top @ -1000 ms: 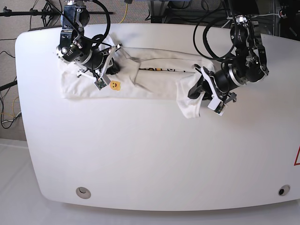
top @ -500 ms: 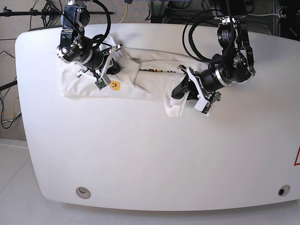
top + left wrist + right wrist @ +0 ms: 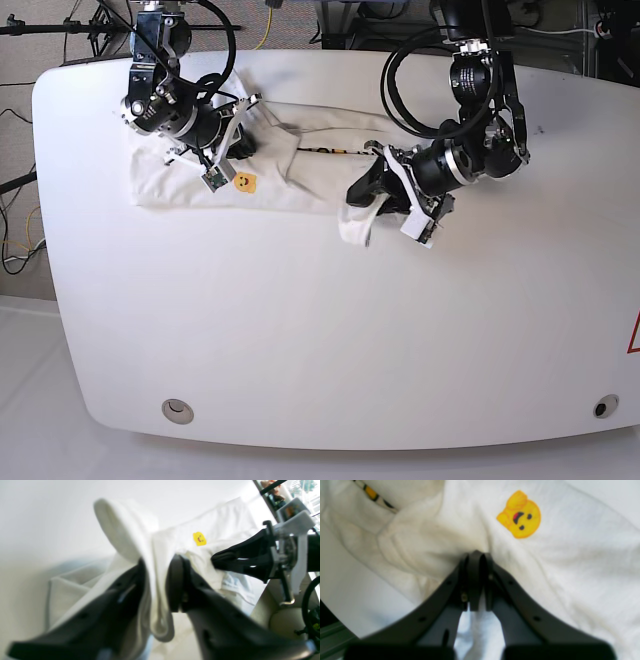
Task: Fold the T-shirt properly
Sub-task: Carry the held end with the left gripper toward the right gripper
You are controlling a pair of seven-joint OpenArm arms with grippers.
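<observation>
A: Where does the T-shirt lie?

B: Along the far side of the white surface, folded into a long band with its plain white side up. The small yellow smiley shows near the band's end under the right arm.

A: And the other end?

B: It is lifted off the surface. A rolled wad of white cloth hangs between the left jaws and droops below them, its lower tip hanging just above the surface in the base view.

A: How do those left jaws stand?

B: Partly apart, one dark pad on each side of the fold. The cloth fills the gap and touches both pads, but whether they press it or only cradle it I cannot tell.

A: The right jaws?

B: Together, tips meeting with only a thin slit between them, pressed down into the shirt just beside the smiley. A ridge of cloth bunches up right at the tips. Whether a fold is actually pinched there I cannot tell, because the tips hide the spot.

A: Anything else on that side?

B: A striped strip of yellow and black print peeks from a fold at the far corner of the right wrist view.
</observation>
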